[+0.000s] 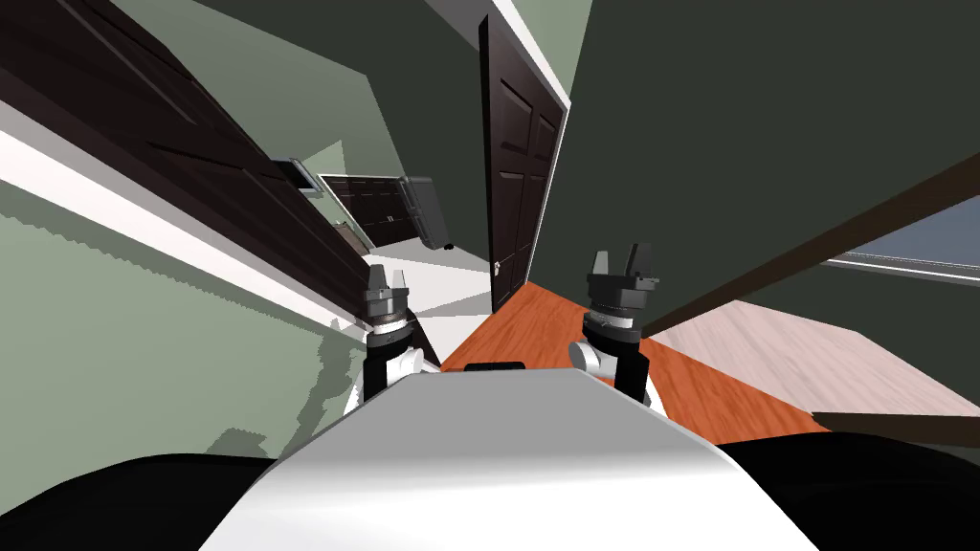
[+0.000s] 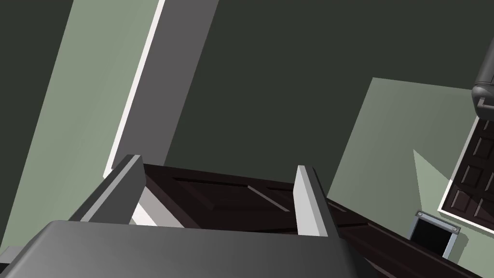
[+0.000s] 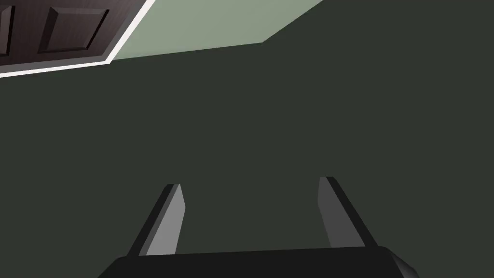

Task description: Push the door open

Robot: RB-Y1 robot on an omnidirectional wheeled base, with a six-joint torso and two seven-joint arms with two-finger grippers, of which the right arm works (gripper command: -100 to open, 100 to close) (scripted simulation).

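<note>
A dark panelled door [image 1: 520, 163] with a small handle [image 1: 498, 268] stands ahead at the end of the orange floor, its edge turned toward me. A second dark panelled door [image 1: 182, 143] in a white frame runs along the wall on my left. My left gripper [image 1: 386, 280] is raised beside that left door, open and holding nothing. In the left wrist view the dark door panel [image 2: 226, 193] lies just beyond the left gripper [image 2: 214, 193]. My right gripper [image 1: 622, 260] is open near the dark green wall [image 3: 270, 120], as the right wrist view's right gripper [image 3: 251, 193] confirms.
The orange wood floor [image 1: 536, 330] leads to the door ahead; a paler floor [image 1: 794, 359] lies to the right. A dark green wall [image 1: 766, 134] is close on the right. Further off stand a grey case-like object [image 1: 426, 210] and another dark panelled door [image 1: 368, 206].
</note>
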